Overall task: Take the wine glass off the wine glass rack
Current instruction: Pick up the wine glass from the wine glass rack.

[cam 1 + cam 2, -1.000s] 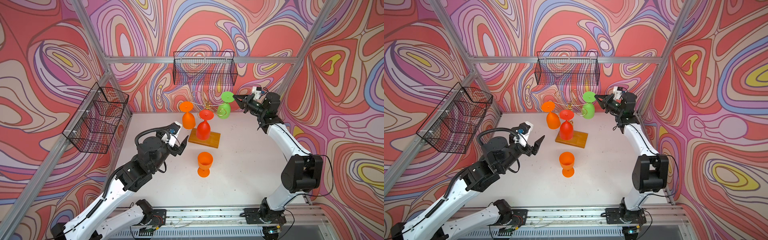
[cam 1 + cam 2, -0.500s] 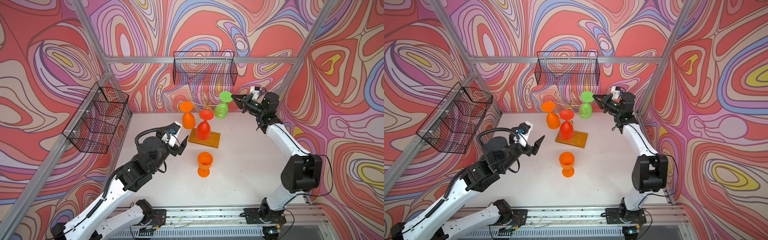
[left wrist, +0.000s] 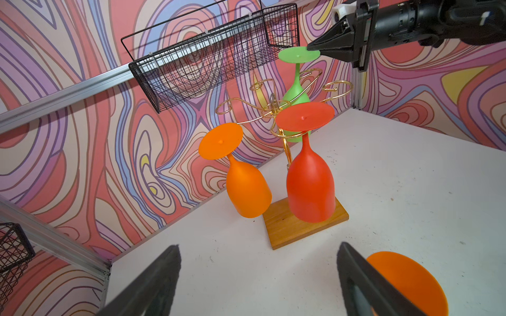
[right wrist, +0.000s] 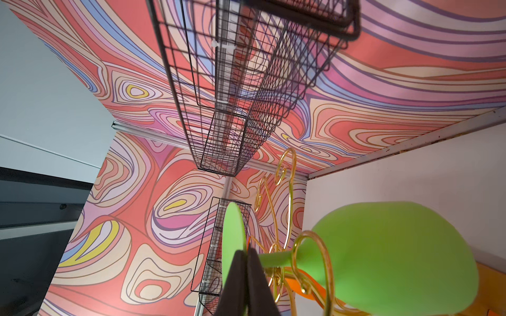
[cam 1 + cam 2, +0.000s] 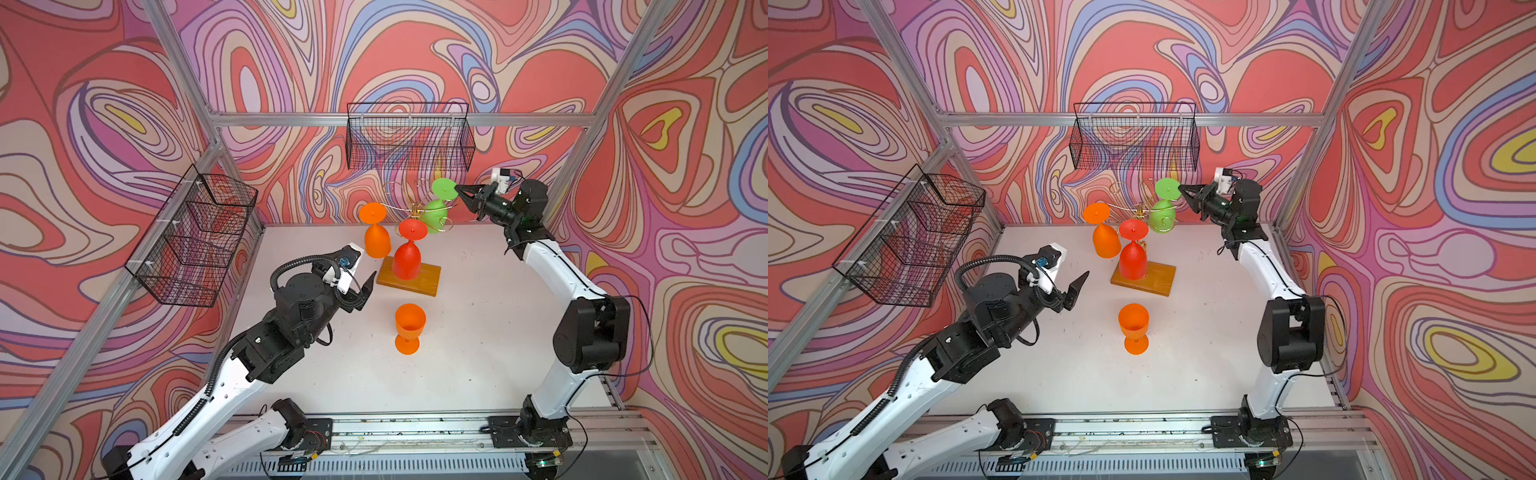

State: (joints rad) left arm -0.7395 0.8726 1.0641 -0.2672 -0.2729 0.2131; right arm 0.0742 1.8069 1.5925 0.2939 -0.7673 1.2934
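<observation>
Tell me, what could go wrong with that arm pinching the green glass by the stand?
1. The right fingers pinch the green glass only by the edge of its foot, so it may swivel or slip out.
2. Its bowl is close beside the loops of the rack; a pull the wrong way might snag and tip it, shaking the red glass and hanging orange glass.

Place: robot lab test cell | Evidenced by: aluminium-profile frame [image 5: 291, 119], swirl-printed wall panels [image 5: 415, 50], robot arms [image 5: 552, 270] mounted on base rail [image 5: 415, 424]
</observation>
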